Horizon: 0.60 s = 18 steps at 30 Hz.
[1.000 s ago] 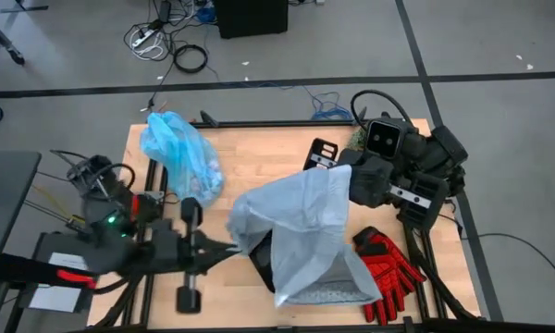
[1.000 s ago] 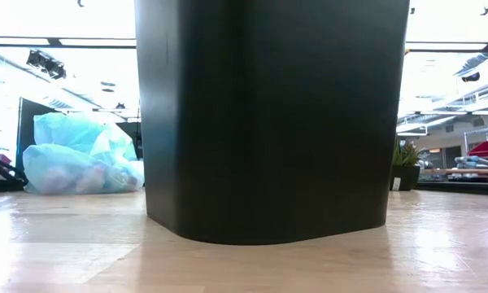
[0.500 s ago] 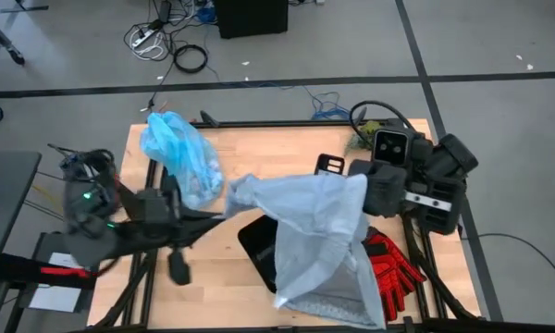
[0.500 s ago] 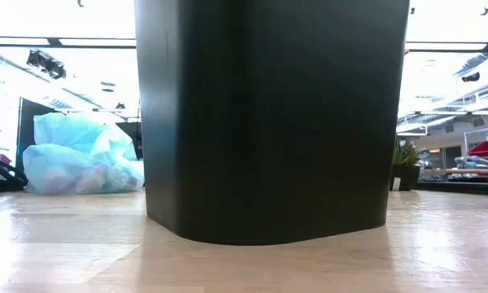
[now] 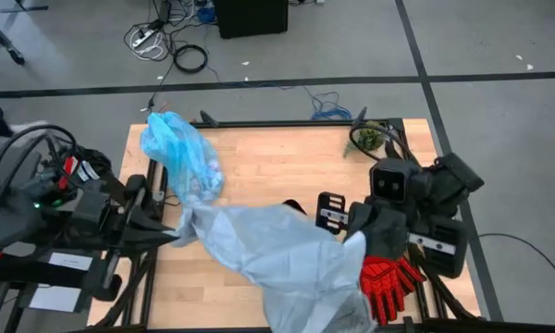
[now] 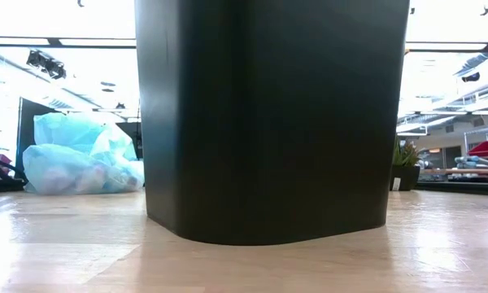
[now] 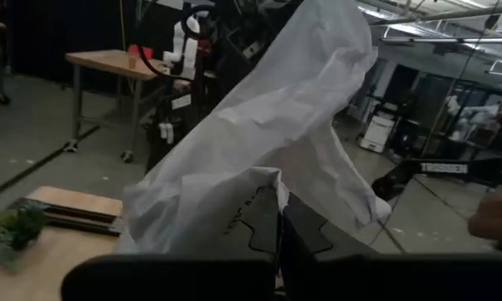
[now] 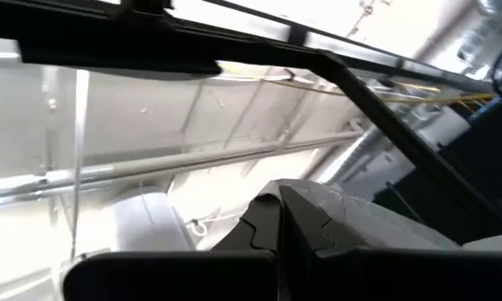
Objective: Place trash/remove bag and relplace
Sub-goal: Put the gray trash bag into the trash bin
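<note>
Cyan-blue bag, knotted and full, sits on the bench at about 10 o'clock from the middle in the high view; in the low view it rests on the wood, well off to the side of the black bin, with pale wads of trash showing dimly through the plastic.

A second, paler grey-blue bag is stretched between my two grippers, across the middle of the bench toward 5 o'clock. My left gripper, out at 9 o'clock by the bench's edge, is clamped on one corner of the grey-blue bag; in the left wrist view my fingers are pressed together with the plastic billowing out past them. My right gripper is at about 4 o'clock, closed on the opposite end of that bag, with my fingers meeting on the pale film.

A red and black glove lies at 5 o'clock, just beside my right arm. A small green plant stands at 1 o'clock near the far edge.
</note>
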Available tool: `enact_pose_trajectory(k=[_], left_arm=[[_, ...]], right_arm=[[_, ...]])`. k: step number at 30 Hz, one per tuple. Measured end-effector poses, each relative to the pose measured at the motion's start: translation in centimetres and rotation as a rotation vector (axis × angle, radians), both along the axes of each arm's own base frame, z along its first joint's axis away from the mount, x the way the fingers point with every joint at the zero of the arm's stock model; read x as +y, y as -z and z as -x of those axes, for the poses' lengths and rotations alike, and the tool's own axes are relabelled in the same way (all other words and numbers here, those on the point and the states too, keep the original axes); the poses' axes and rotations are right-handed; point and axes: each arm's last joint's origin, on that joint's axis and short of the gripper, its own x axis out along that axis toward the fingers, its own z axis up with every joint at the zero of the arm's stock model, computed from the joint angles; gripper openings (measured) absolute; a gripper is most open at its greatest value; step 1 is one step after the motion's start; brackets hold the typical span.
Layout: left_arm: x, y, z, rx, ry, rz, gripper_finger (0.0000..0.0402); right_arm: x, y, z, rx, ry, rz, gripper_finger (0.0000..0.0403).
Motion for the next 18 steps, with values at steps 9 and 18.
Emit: enact_pose_trajectory(k=[9,18], left_arm=[[-2.8,1.2,-0.4,0.033,0.031,0.04,0.0005],[-5.6,5.4,-4.9,0.145,-0.163,-0.077,0.0005]], right_arm=[[0.6,0.7,0.8,0.283,0.14,0.057,0.0],[-1.7,1.5,3.5,0.659,0.486,0.111,0.0]])
